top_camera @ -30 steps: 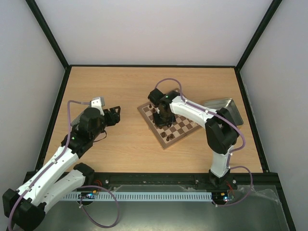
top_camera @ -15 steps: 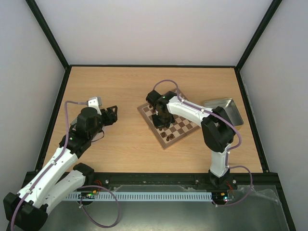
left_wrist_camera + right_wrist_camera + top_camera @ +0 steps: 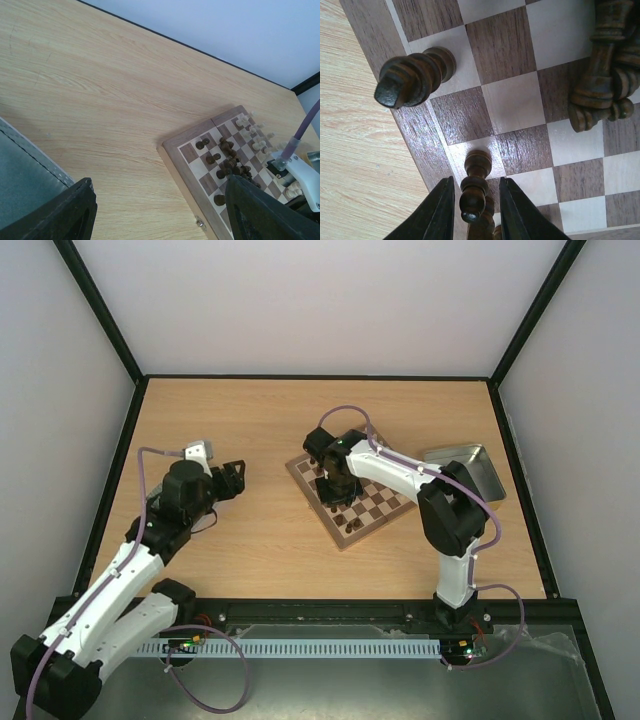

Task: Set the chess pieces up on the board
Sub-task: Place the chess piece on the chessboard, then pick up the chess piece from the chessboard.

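Though the jaws of the right gripper (image 3: 476,186) stand parted around a dark pawn (image 3: 477,165) at the edge of the board (image 3: 414,142) (left gripper (image 3: 160,186) gaping, empty), many chess pieces (image 3: 228,156) sit bunched mid-board, seemingly unplaced

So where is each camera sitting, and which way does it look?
Top external: above and behind the arms, looking down on the table; both arms show, left gripper and right gripper.
Left wrist: on the left arm, looking across the table to the board; its two dark fingers fill the bottom corners.
Right wrist: close over the board, facing dark chess pieces; its fingers flank one dark piece.
Shared: all three views see the board.
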Available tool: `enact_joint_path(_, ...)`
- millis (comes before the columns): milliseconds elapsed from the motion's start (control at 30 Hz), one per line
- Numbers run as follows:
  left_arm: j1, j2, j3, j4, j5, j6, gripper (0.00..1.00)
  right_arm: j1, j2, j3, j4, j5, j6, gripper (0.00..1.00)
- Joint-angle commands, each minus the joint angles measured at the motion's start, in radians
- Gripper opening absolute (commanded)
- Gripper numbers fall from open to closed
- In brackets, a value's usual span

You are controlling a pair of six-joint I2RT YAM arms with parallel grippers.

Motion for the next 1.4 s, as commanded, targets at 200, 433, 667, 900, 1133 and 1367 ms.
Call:
enact_joint_path(200, 0.016, 0.067, 0.016, 0.085, 0.088, -0.018, 0.73, -0.017, -0.135, 0.015, 0.066, 0.098, 0.056, 0.3)
enact_joint_path(433, 0.016, 0.184, 0.041, 0.196, 0.203, -0.018, 0.74, -0.167, -0.331, -0.225, 0.315, 0.153, 0.176, 0.35)
enact_joint_path(667, 0.016, 0.269, 0.102, 0.248, 0.241, -0.01, 0.75, -0.199, -0.281, -0.344, 0.457, 0.126, 0.263, 0.37)
enact_joint_path(900, 0.017, 0.307, 0.119, 0.264, 0.252, 0.007, 0.75, -0.199, -0.21, -0.356, 0.505, 0.074, 0.275, 0.38)
enact_joint_path(1133, 0.018, 0.321, 0.115, 0.279, 0.26, 0.009, 0.75, -0.194, -0.162, -0.346, 0.481, 0.069, 0.271, 0.27)
enact_joint_path(1367, 0.022, 0.327, 0.11, 0.285, 0.274, 0.004, 0.75, -0.176, -0.144, -0.346, 0.466, 0.069, 0.274, 0.22)
